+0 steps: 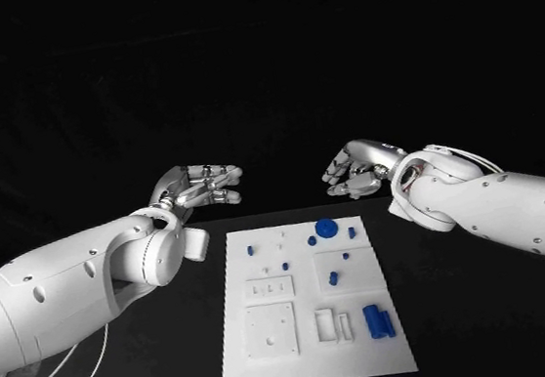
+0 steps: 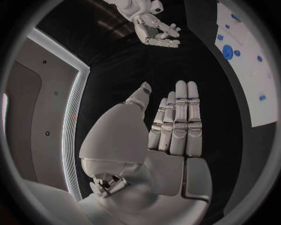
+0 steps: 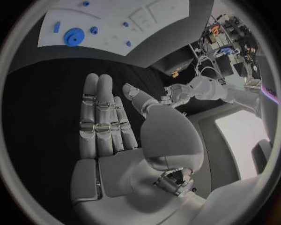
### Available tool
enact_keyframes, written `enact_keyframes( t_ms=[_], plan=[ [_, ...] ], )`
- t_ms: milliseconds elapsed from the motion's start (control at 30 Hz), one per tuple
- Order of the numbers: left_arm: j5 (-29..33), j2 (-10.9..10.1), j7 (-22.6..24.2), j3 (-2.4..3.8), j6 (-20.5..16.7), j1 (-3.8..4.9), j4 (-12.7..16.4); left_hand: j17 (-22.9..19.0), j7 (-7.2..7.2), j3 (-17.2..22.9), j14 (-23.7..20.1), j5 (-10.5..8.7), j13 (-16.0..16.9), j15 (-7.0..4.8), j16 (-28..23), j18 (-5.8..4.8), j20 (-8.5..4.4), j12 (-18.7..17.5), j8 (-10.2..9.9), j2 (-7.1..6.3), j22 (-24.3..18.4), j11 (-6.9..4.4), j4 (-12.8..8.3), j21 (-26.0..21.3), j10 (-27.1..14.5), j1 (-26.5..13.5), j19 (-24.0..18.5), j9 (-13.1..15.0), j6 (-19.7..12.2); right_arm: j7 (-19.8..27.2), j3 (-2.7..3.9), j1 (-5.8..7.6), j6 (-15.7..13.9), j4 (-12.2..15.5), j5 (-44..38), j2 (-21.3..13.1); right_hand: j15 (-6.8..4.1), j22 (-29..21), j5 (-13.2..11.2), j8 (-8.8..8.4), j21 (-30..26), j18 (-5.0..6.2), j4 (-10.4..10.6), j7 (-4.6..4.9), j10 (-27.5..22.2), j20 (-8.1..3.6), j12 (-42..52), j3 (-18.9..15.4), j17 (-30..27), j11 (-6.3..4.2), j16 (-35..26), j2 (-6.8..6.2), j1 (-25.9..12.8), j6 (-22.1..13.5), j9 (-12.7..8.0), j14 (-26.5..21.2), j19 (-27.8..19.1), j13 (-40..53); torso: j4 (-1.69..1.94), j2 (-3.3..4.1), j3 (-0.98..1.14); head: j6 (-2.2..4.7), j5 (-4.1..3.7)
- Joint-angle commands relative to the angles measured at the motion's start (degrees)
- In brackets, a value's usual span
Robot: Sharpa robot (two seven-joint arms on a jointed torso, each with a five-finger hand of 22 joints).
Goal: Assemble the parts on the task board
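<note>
Head view: the task board [image 1: 318, 359] is seen lying flat in the middle of the black table [image 1: 497, 327], between the two arms. A large blue gear [image 1: 325, 227] and small blue parts sit near its far edge, and two blue cylinders [image 1: 377, 320] lie near its right near corner. The left hand [image 1: 201, 186] and the right hand [image 1: 355, 169] are held above the table beyond the board's far edge, facing each other and well apart; nothing is held by either.

Left wrist view: the left hand [image 2: 173, 124] is shown flat, its fingers straight and laid side by side with the thumb out to one side, empty. The board [image 2: 257, 103] is seen off to the side of the hand, with the gear [image 2: 227, 51] on it, and the right hand [image 2: 155, 30] is seen across the table.

Right wrist view: the right hand [image 3: 111, 117] is likewise shown flat and empty, with the board [image 3: 146, 28] and the gear [image 3: 74, 36] beyond its fingertips.

No part has been taken up yet, so assembly is judged to be at its start. The parts are small and lie flat, so a reach from this height could be misjudged: a piece could be knocked aside by straight fingers or pinched off-centre and dropped. The light board could also be pushed across the table if it is pressed at an edge.
</note>
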Motion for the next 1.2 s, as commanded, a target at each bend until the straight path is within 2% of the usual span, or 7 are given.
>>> enact_keyframes(
  t_ms=[33, 200, 267, 400, 567, 800, 1200],
  plan=[
    [-1.03, -0.69, 0.54, 0.11, 2.83, 0.35, 1.79, 0.25, 0.0, -0.06, -0.5, 0.06, -0.05, -0.02, 0.3, -0.99, 0.05, -0.29, -0.33, 0.36, 0.44, 0.04, -0.37, 0.61, -0.49, -0.13, -0.52, -0.02, 0.01, -3.78, 0.02, -0.68, -0.01, -0.6, -11.15, 0.79, -0.62, 6.72, -1.57, 0.31, 7.32, -0.56, 0.66, -0.18, -0.27, -1.73, 0.23, 3.83, 8.42, -0.15, 15.84, -2.33, -0.16, 0.6, 0.11, -0.42, 3.64, 0.06, 1.0, 1.85, -0.3, 0.54, -0.18],
    [-1.03, -1.97, 0.2, 0.16, 3.08, 0.97, 4.54, 1.39, 0.03, -0.3, 0.15, 0.08, -0.04, -0.46, 2.5, -0.94, -0.5, -0.28, -0.34, 0.22, 1.76, -0.03, -0.93, 2.72, -0.71, -0.2, -0.1, -0.02, -0.12, -5.13, 0.03, -1.74, -1.03, -2.08, -15.43, 2.55, -0.58, 8.27, -1.94, 0.3, 7.82, -0.6, 0.86, -0.12, -0.43, -1.66, 0.21, 4.68, 8.29, -0.1, 17.22, -2.96, 0.19, 0.56, 0.11, -0.62, 3.58, 0.05, 1.67, 3.63, -0.55, 1.37, -0.02],
    [-1.03, -2.25, 0.1, 0.21, 3.22, 1.23, 5.47, 1.82, 0.03, -0.36, -0.06, 0.06, -0.04, -0.5, 3.5, -0.89, -0.45, -0.3, -0.3, 0.2, 2.38, 0.02, -1.29, 3.52, -0.84, -0.1, -0.74, -0.01, -0.09, -5.95, 0.03, -1.99, -1.47, -2.9, -17.07, 3.32, -0.58, 8.73, -2.4, 0.3, 7.87, -0.57, 0.83, -0.15, -0.6, -1.66, 0.22, 4.91, 8.19, -0.07, 17.65, -3.19, 0.3, 0.5, 0.1, -0.7, 3.64, 0.05, 2.12, 4.38, -0.78, 1.84, -0.38],
    [-1.13, -2.85, -0.11, 0.3, 3.39, 1.7, 6.99, 1.98, 0.09, -0.48, -0.41, 0.04, -0.04, -0.47, 4.03, -0.82, -0.45, -0.27, -0.33, 0.23, 2.87, 0.09, -1.41, 4.21, -1.17, -0.23, -1.08, -0.02, -0.24, -7.37, 0.03, -2.28, -2.37, -4.83, -19.18, 4.81, -0.51, 9.48, -3.87, 0.28, 7.79, -0.51, 0.98, -0.14, -0.79, -1.59, 0.22, 5.92, 7.92, -0.01, 18.22, -3.83, 0.45, 0.46, 0.09, -0.89, 3.6, 0.05, 2.68, 5.56, -1.18, 2.45, -0.99],
    [-1.29, -3.33, -0.34, 0.34, 3.48, 2.33, 8.15, 2.0, 0.09, -0.6, -0.55, 0.02, -0.05, -0.44, 4.23, -0.79, -0.42, -0.3, -0.31, 0.17, 3.08, 0.14, -1.5, 4.48, -1.35, -0.28, -1.3, -0.01, -0.23, -8.66, 0.03, -2.6, -3.12, -7.05, -21.11, 6.32, -0.31, 9.95, -5.24, 0.3, 7.63, -0.33, 1.05, -0.1, -1.82, -1.38, 0.22, 5.81, 7.67, 0.25, 18.56, -4.33, 0.62, 0.19, 0.1, -0.87, 3.75, 0.02, 3.26, 6.6, -1.48, 3.09, -1.37],
    [-1.63, -3.65, -0.62, 0.37, 3.72, 2.9, 9.32, 1.95, 0.18, -0.85, -0.76, 0.01, -0.04, -0.37, 4.62, -0.72, -0.33, -0.3, -0.33, 0.06, 3.52, 0.28, -1.65, 5.11, -1.83, -0.35, -1.76, -0.01, -0.36, -9.84, 0.02, -3.15, -3.49, -9.14, -23.02, 8.08, -0.27, 10.25, -5.53, 0.29, 7.39, -0.25, 0.99, -0.11, -2.03, -1.34, 0.21, 5.76, 7.55, 0.29, 18.97, -4.62, 0.91, 0.18, 0.09, -0.94, 3.96, 0.02, 3.47, 7.82, -1.72, 3.86, -1.52],
    [-1.75, -3.16, -0.83, 0.37, 3.92, 3.03, 8.7, 1.88, 0.25, -0.99, -0.81, 0.0, -0.04, -0.3, 4.67, -0.67, -0.26, -0.29, -0.32, 0.01, 3.59, 0.38, -1.63, 5.22, -2.2, -0.53, -1.88, -0.01, -0.44, -10.06, -0.01, -3.66, -2.77, -10.12, -24.19, 9.07, -0.15, 10.68, -5.83, 0.3, 7.13, -0.18, 0.78, -0.35, -2.55, -1.22, 0.22, 5.63, 7.37, 0.38, 19.39, -4.99, 1.18, 0.05, 0.1, -0.98, 4.15, 0.03, 3.43, 8.95, -2.02, 4.16, -1.7]
  ],
)
